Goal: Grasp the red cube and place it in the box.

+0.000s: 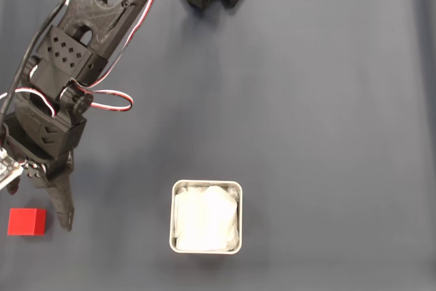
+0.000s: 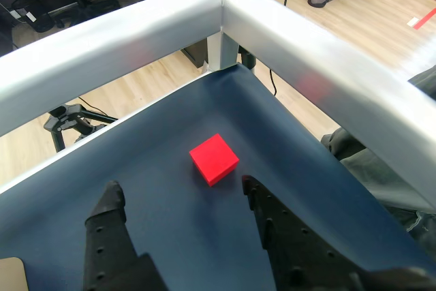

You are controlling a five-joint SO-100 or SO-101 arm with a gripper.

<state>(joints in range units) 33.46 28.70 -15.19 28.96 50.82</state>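
The red cube (image 2: pixel 214 159) looks light, stiff and matte, so the open fingers (image 2: pixel 109 204) should probably clamp two opposite flat faces.

Even, soft overhead light, faint shadows, mild glare on the rail (image 2: pixel 136 39), sharp focus throughout.

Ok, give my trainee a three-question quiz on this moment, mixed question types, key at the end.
1. True or false: the cube already lies in the box.
2. In the wrist view, the claw is: A) shut on the cube B) open, cube ahead of its fingers C) over the box.
3. Fill in: the box is lined with crumpled ____ material.

Key: 1 false; 2 B; 3 white.
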